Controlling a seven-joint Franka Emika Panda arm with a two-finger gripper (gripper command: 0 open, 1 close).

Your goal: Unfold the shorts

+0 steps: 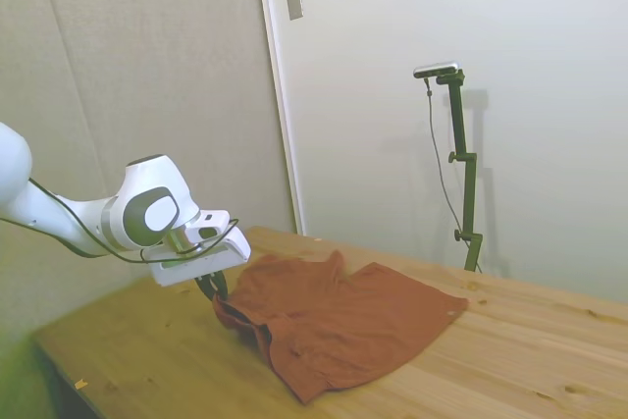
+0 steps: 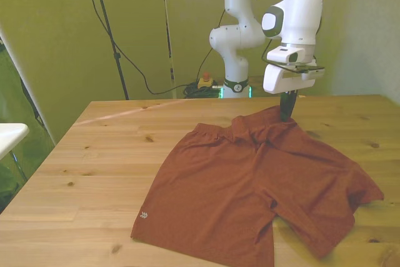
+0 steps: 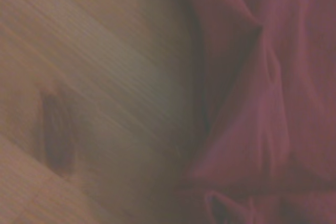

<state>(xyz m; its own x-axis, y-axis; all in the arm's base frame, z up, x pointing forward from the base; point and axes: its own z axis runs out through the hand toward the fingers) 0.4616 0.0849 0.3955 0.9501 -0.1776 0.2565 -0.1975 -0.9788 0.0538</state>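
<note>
- The shorts (image 2: pixel 250 186) are rust-orange soft fabric, spread mostly flat across the wooden table (image 2: pixel 94 154), filling the lower middle and lower right of the front view.
- Both legs are open toward the bottom of that frame: one ends at a straight hem near the lower left of the cloth, with a tiny pale logo close to its corner; the other reaches the front view's right and ends in a slightly curled, rumpled hem.
- The waistband runs along the upper edge of the cloth and is bunched into folds near the middle of the frame.
- In the side view, the shorts (image 1: pixel 343 316) lie in the lower middle, one flat leg stretching right to a corner, while the left edge is gathered and raised a little off the wood.
- My claw (image 2: pixel 287 112) sits at the upper edge of the cloth, clenched on the shorts at the bunched waistband, its dark fingers pointing down.
- In the side view, my claw (image 1: pixel 214 288) is at the cloth's left end, the fabric hanging from it.
- Almost all the cloth lies below my claw in the front view.
- The wrist view is blurred: folded reddish fabric (image 3: pixel 262 103) beside bare wood grain (image 3: pixel 79 77).
</note>
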